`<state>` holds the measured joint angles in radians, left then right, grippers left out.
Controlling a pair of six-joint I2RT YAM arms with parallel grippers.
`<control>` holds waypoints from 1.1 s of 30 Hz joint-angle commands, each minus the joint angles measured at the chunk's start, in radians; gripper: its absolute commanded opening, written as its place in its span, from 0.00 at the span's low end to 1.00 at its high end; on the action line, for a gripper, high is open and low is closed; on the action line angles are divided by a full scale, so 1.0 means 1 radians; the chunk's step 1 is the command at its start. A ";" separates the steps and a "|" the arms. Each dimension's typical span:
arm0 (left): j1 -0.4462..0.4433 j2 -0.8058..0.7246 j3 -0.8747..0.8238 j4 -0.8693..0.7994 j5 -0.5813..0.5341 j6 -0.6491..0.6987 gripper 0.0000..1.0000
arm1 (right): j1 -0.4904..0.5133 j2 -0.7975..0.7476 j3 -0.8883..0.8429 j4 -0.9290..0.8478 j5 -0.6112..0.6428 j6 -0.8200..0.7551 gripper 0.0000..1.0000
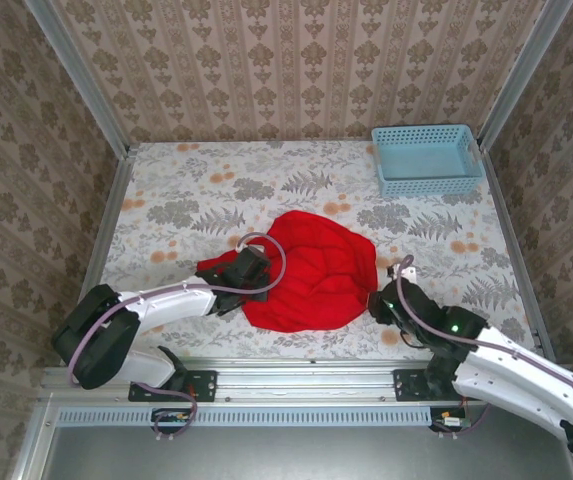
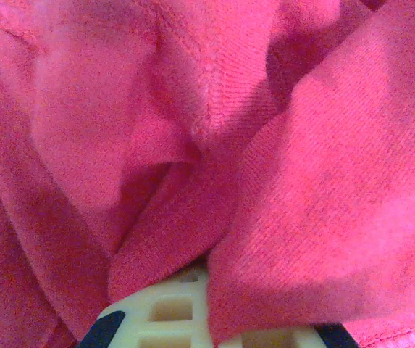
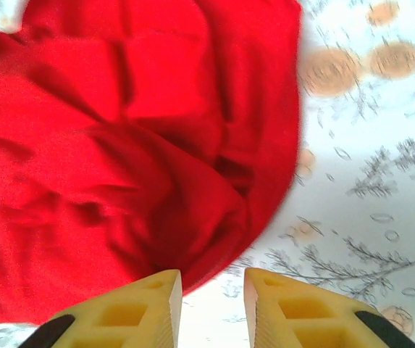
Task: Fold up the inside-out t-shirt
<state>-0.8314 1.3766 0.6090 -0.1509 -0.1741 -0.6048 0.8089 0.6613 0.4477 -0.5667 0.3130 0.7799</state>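
Here, t-shirt (image 1: 314,272) over left end effector (image 1: 257,268)

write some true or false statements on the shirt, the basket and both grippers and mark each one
1. The t-shirt lies crumpled in a heap, not folded. True.
2. The basket sits on the t-shirt. False: it stands apart, at the far right corner of the table.
3. The right gripper clamps cloth. False: its jaws stand apart with nothing between them.
4. The left gripper is shut on the t-shirt's left edge. True.
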 commanded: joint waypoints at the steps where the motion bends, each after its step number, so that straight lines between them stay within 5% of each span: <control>1: -0.003 -0.002 -0.013 -0.030 -0.026 0.018 0.07 | -0.061 0.066 -0.022 0.124 -0.108 -0.019 0.32; 8: -0.008 -0.003 -0.012 -0.028 -0.028 0.016 0.07 | -0.096 0.255 -0.015 0.325 -0.241 -0.120 0.41; 14: -0.013 0.002 -0.013 -0.025 -0.032 0.014 0.07 | -0.076 0.259 -0.009 0.403 -0.354 -0.150 0.44; 33: -0.022 0.028 -0.005 -0.022 -0.029 0.016 0.07 | -0.063 0.497 0.066 0.476 -0.413 -0.169 0.31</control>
<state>-0.8459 1.3945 0.6083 -0.1505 -0.1844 -0.6048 0.7380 1.1324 0.4824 -0.1139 -0.0799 0.6258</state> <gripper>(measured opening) 0.071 0.332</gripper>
